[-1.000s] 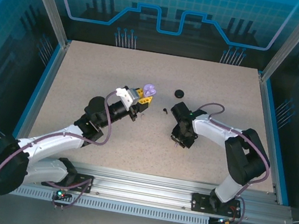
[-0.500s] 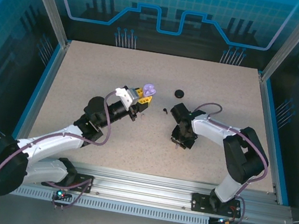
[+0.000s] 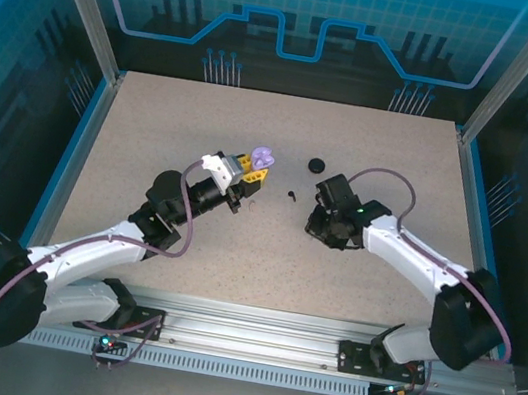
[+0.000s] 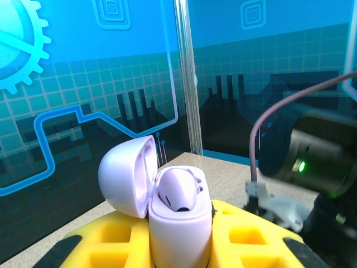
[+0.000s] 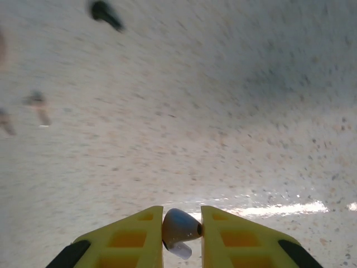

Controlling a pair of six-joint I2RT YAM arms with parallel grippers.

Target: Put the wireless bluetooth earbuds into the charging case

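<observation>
— Pinching a lilac earbud [image 5: 177, 228], our right end effector [image 5: 182, 221] hangs above the table [image 3: 155, 119]; just beyond lies a black earbud [image 3: 292, 196].
— Farther, our left end effector [image 3: 250, 177] clenches the open lilac charging case [image 4: 177, 226], a second earbud [image 4: 179, 192] seated inside.

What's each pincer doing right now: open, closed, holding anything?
Left pincer: closed on the rounded lilac plastic charging case, whose lid is open.
Right pincer: closed on a small pale lilac earbud.
</observation>
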